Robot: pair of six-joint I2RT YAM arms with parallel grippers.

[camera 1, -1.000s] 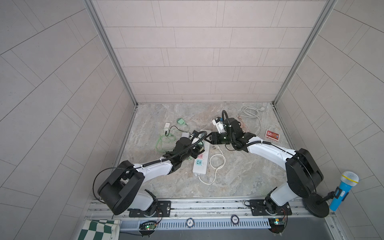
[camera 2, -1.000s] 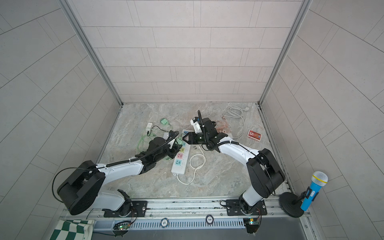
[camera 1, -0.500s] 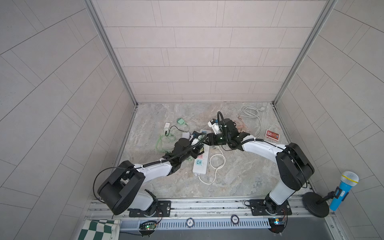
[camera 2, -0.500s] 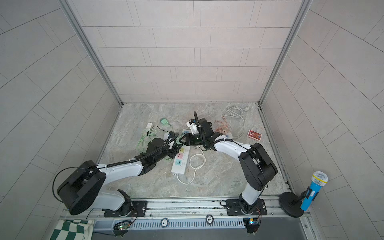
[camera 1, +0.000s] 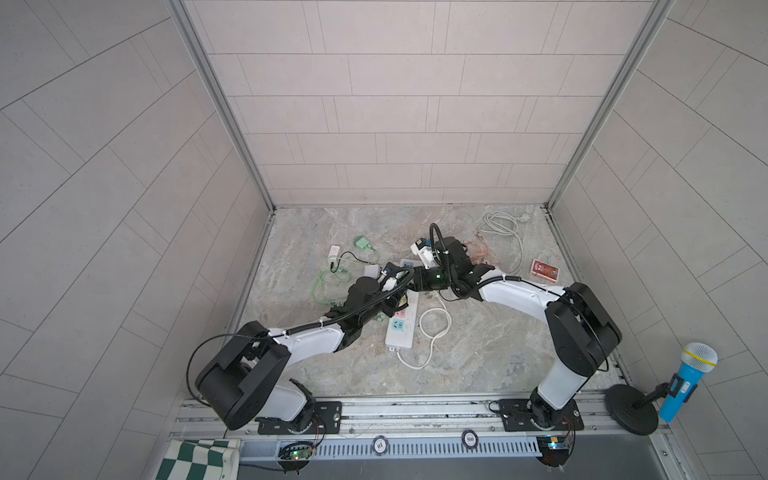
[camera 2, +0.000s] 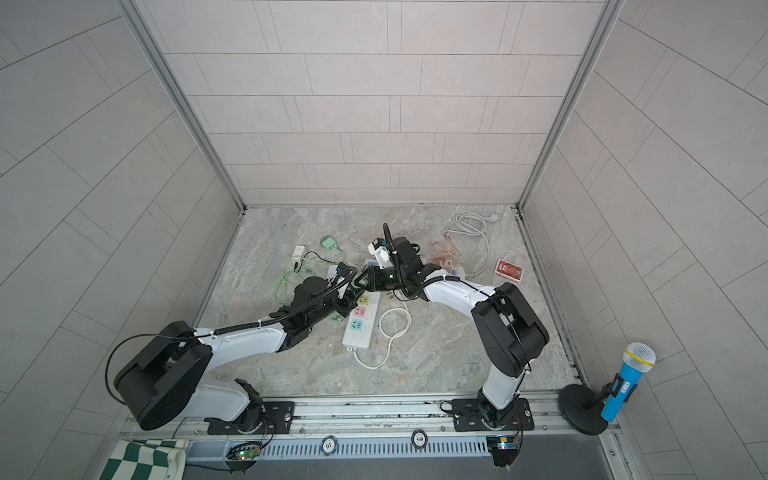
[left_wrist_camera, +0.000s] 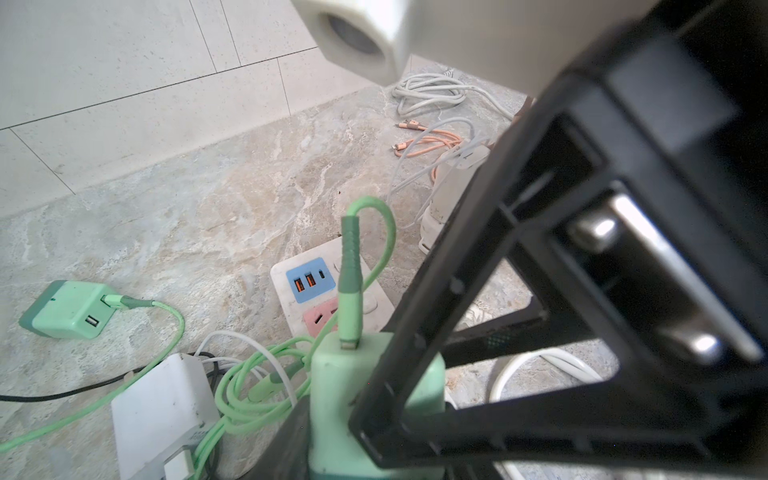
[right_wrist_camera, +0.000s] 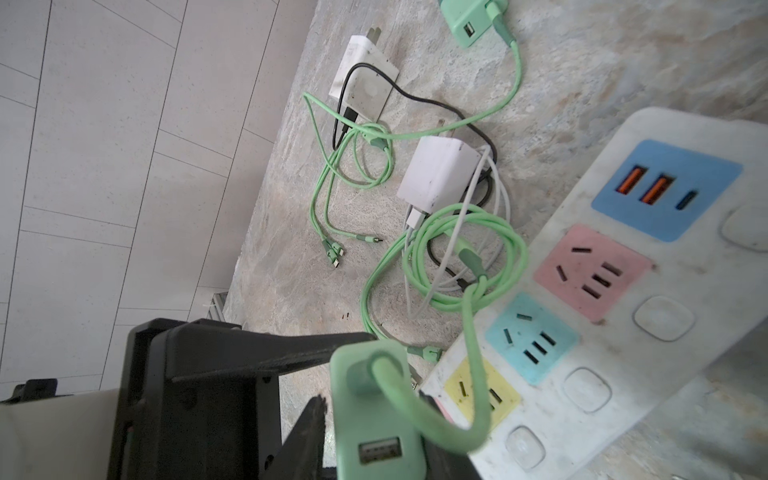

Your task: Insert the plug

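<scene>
Left fingers grip green charger at power strip – right fingers clamp same charger, green cable plugged in. Red box – 3 o'clock of grippers in top view.

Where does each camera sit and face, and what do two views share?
Top views: high above the front rail, looking down; left arm and right arm whole, left gripper and right gripper meeting over the power strip.
Left wrist: low, facing the back wall; right gripper looms.
Right wrist: low, facing the left wall; left gripper shows.
Shared: green charger, in both wrist views.
</scene>
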